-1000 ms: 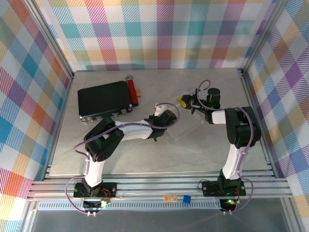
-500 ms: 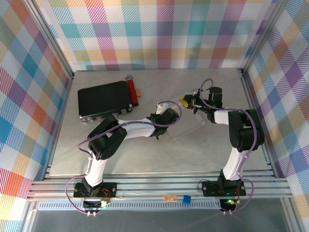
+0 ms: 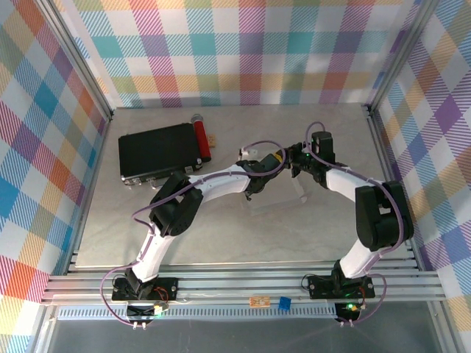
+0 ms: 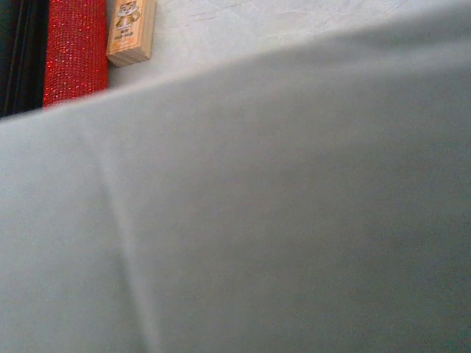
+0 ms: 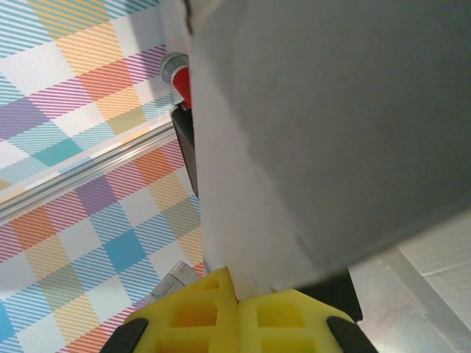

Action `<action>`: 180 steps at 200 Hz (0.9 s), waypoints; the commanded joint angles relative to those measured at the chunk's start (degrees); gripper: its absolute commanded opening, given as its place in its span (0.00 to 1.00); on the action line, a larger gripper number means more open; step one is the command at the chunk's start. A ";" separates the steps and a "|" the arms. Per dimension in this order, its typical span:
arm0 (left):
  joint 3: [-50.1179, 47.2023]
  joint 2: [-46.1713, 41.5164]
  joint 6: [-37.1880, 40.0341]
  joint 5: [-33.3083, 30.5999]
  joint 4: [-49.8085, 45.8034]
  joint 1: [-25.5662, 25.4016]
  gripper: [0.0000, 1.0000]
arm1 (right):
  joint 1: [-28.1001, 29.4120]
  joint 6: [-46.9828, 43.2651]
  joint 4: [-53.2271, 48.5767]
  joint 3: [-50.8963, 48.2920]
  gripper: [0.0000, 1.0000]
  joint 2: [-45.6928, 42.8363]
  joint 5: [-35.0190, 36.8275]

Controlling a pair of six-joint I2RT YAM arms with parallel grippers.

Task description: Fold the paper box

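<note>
Aluminium rails at 6 o'clock carry both arm bases, and from there the arms arch inward over the bench to meet just past its middle. The paper box lies there, slightly toward 1 o'clock of centre, a pale sheet beneath and between the two wrists.

The left tool sits at the box's 9 o'clock edge. Over the last second this arm has stretched farther toward 1 o'clock and its jaws have drawn fully together. Its wrist camera has cardboard close against it, with one crease running down the panel, so I cannot tell whether the jaws pinch a flap or merely press on it.

The right tool has swung in from 3 o'clock and now stands at the box's 12 o'clock side, close to the left wrist. Its yellow pads are clamped on a white cardboard edge that rises from the seam between them.

With both arms closing in on the sheet, I judge that a flap is being raised along its crease. The fold is under way but not finished.

Farther back, at 10 o'clock, lies the black case. The red cylinder rests against its right edge, with a small wooden block just beside it. All three are well apart from the box.
</note>
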 commanded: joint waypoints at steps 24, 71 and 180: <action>0.00 1.45 2.83 -3.14 -4.08 2.01 0.00 | 0.85 1.01 -13.99 5.47 0.00 2.30 -0.66; -6.94 -2.35 9.84 -0.14 6.06 3.15 0.00 | -0.75 -10.01 -26.71 12.96 0.48 -2.25 3.56; -6.18 -13.84 22.44 34.18 -3.99 17.39 0.00 | -8.16 -32.99 -36.31 17.52 0.61 -9.33 9.84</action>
